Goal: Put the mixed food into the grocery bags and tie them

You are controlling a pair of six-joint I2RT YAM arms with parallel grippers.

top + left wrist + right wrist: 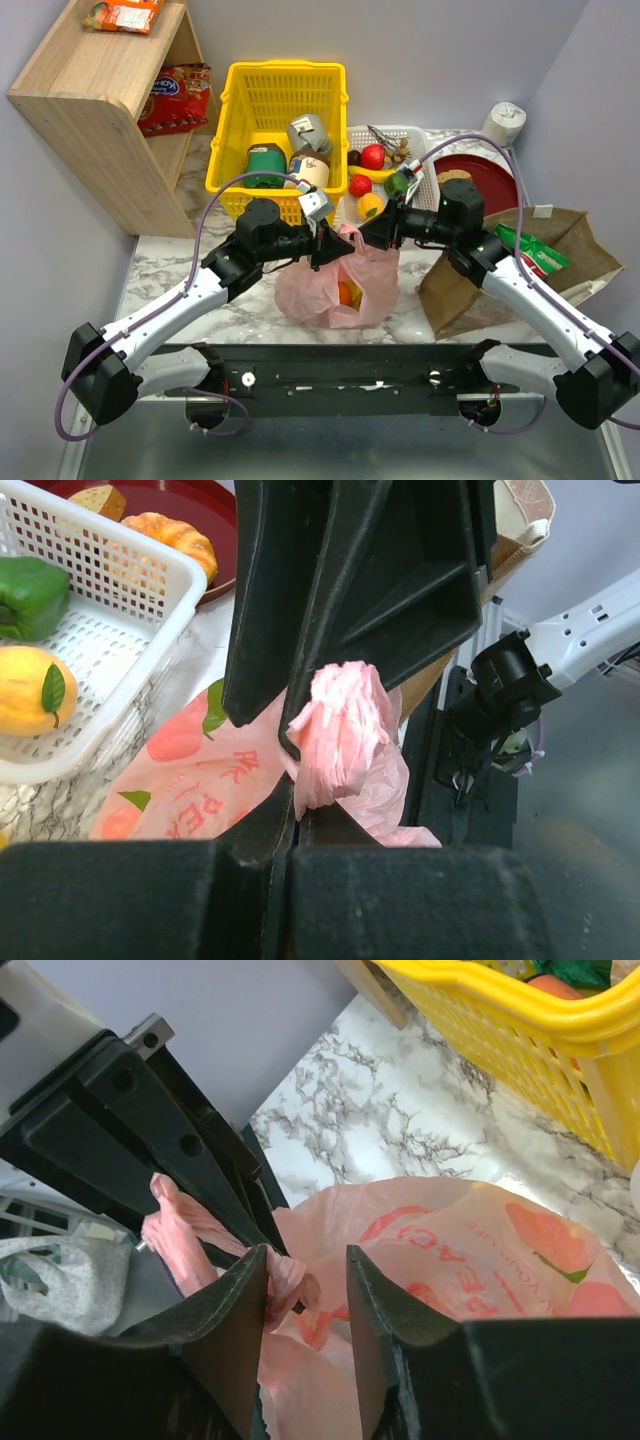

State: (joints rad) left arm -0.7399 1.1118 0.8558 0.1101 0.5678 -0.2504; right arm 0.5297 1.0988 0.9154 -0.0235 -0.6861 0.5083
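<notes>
From above, my left gripper [322,248] and right gripper [372,232] meet over the pink plastic bag [318,292], presumably to knot its handles. The orange fruit [346,293] shows through the film, and the green crisp packet [530,252] sits in the brown paper bag [470,285] on the right. The left wrist camera shows my jaws closed tight on a twisted handle [340,730]. The right wrist camera shows a narrow gap with pink film in it, not visibly pinched.
</notes>
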